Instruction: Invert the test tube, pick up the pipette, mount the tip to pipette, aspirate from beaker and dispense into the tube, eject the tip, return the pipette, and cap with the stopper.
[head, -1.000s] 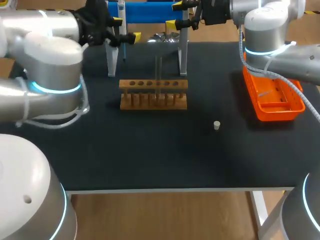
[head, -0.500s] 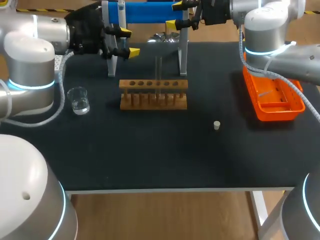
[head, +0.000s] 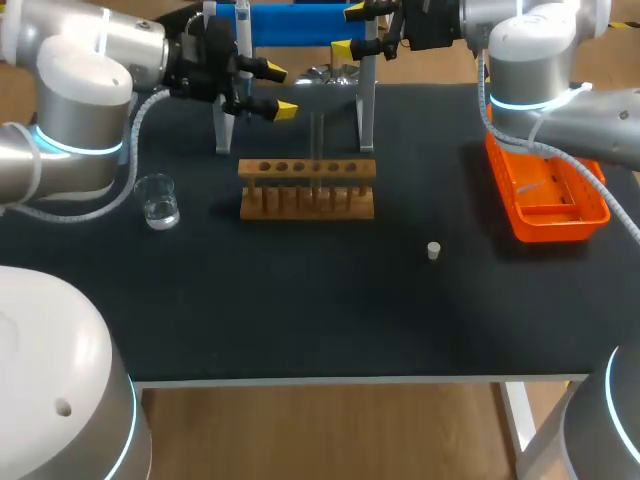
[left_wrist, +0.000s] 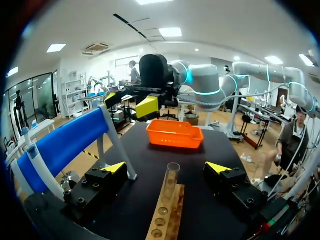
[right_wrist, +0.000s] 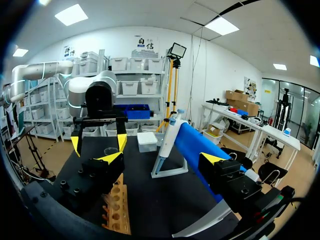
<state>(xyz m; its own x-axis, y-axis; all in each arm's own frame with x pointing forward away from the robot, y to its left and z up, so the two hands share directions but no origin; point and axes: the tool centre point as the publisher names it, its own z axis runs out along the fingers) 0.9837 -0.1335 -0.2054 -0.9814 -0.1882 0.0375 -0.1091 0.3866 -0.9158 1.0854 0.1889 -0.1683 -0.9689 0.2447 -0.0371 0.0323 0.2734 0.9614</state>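
A clear test tube (head: 318, 148) stands in the wooden rack (head: 307, 188) at mid-table. My left gripper (head: 278, 91) hovers open, behind and left of the rack; in the left wrist view the tube (left_wrist: 172, 184) rises from the rack (left_wrist: 165, 220) just ahead of and between its fingers (left_wrist: 167, 168), untouched. My right gripper (head: 348, 30) hangs open at the table's far edge, by the stand. The pipette (head: 243, 30) hangs on the blue-barred stand (head: 300, 22); it shows ahead of the right gripper (right_wrist: 161, 158) as a white and blue pipette (right_wrist: 167, 145). The beaker (head: 157, 200) sits left, the stopper (head: 433, 250) right.
An orange tray (head: 545, 195) lies at the right side of the table under my right arm, also seen as the orange tray (left_wrist: 175, 134) beyond the rack. The stand's legs (head: 365, 100) rise just behind the rack. Bare black tabletop (head: 320, 310) stretches along the front.
My left arm has swung in from the left toward the rack, its gripper now closer to the tube. The beaker it was covering has come into sight. The right arm stayed still.
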